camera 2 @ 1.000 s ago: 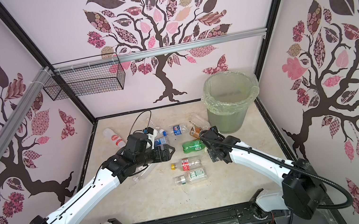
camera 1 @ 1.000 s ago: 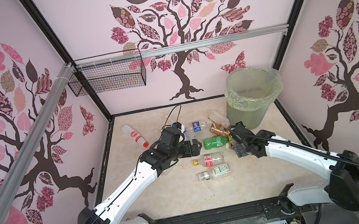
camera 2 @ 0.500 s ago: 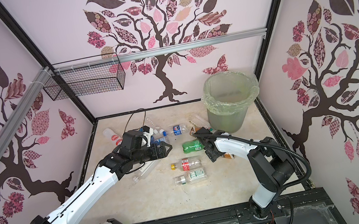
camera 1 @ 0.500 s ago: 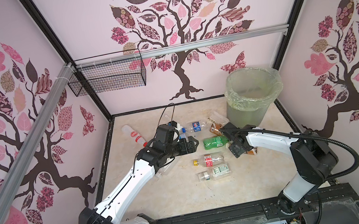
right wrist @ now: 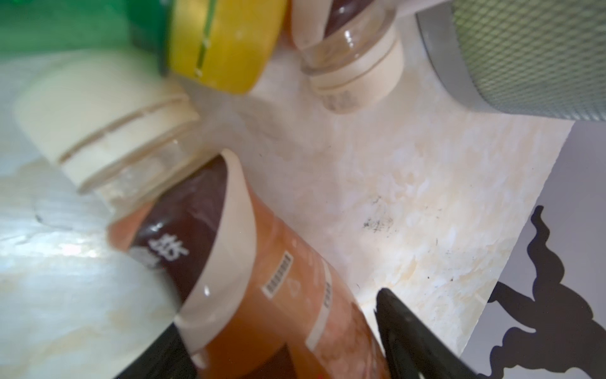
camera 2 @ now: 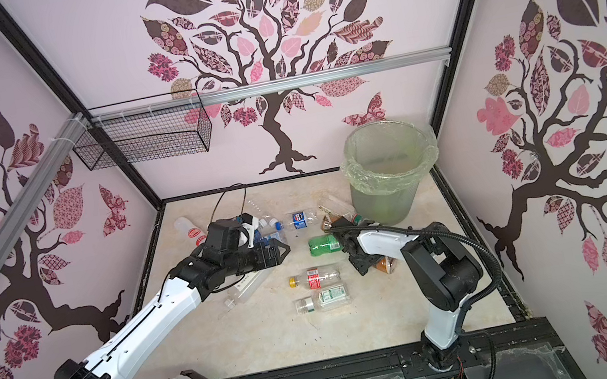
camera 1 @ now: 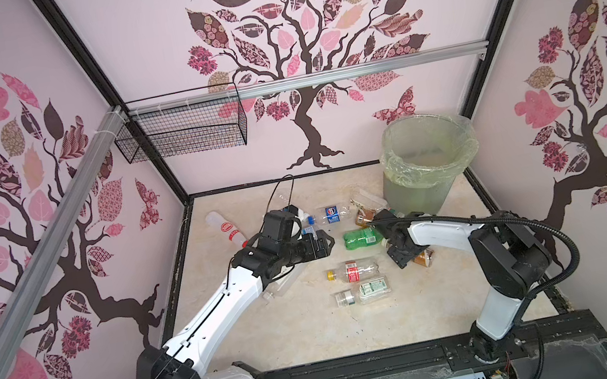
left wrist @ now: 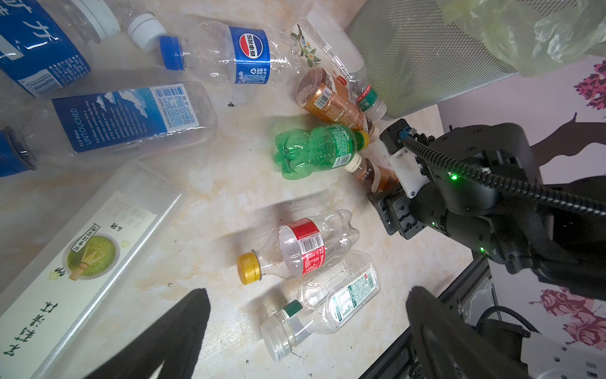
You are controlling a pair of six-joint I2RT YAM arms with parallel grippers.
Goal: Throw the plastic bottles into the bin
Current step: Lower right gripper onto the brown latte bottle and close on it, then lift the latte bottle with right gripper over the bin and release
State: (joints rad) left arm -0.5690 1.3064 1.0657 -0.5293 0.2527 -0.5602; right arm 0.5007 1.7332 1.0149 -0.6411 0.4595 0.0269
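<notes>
The right hand [right wrist: 288, 354] straddles a brown-labelled bottle [right wrist: 278, 262] lying on the table [camera 1: 319, 335]; whether it grips yet, I cannot tell. Slightly farther, the left hand [camera 1: 326, 242] hangs released, empty. This looks like the grasp; next it needs a firm squeeze, then a lift over the bin [camera 1: 410, 197] just beyond.

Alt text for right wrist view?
A brown-labelled clear plastic bottle with cream cap lies on the beige tabletop between the right hand's black fingers; contact unclear. Beyond: a yellow-capped green bottle, another cream-capped bottle, the grey mesh bin's base.
</notes>
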